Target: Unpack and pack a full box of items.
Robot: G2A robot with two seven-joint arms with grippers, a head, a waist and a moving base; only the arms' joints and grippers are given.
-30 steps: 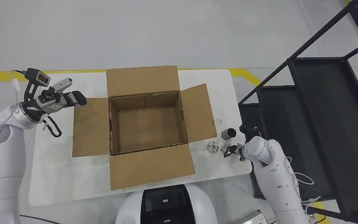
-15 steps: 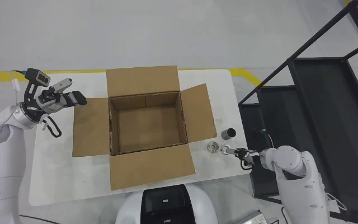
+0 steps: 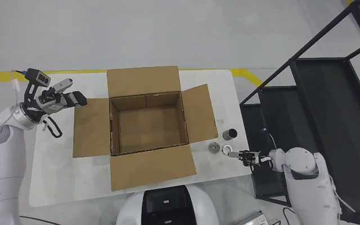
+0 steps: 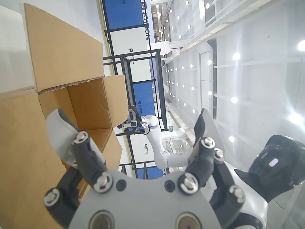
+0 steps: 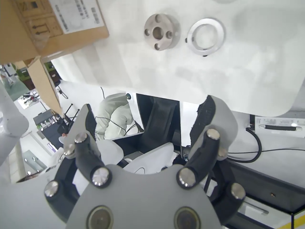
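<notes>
White tbl [image 3: 56, 169], rounded corners. Brown cardboard box [image 3: 149, 129] at centre, four flaps laid flat. L gripper [image 3: 76, 91] spread wide over left edge. R gripper [image 3: 243, 154] spread at right edge. Near that edge: dark cyl [image 3: 229, 134], drilled metal flange [image 3: 214, 148], thin flat ring [image 3: 227, 150].

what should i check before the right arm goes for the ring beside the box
1. Right gripper open, nothing in it: ok.
2. Right gripper over the ring: not ok, it hangs at the edge of the table, short of the ring.
3. Ring lying flat, apart from the flange: ok.
4. Firm grip possible on so thin a ring lying flat: cannot tell.
5. Box flaps folded out: ok.
6. Left gripper open, off at the box's other side: ok.
</notes>
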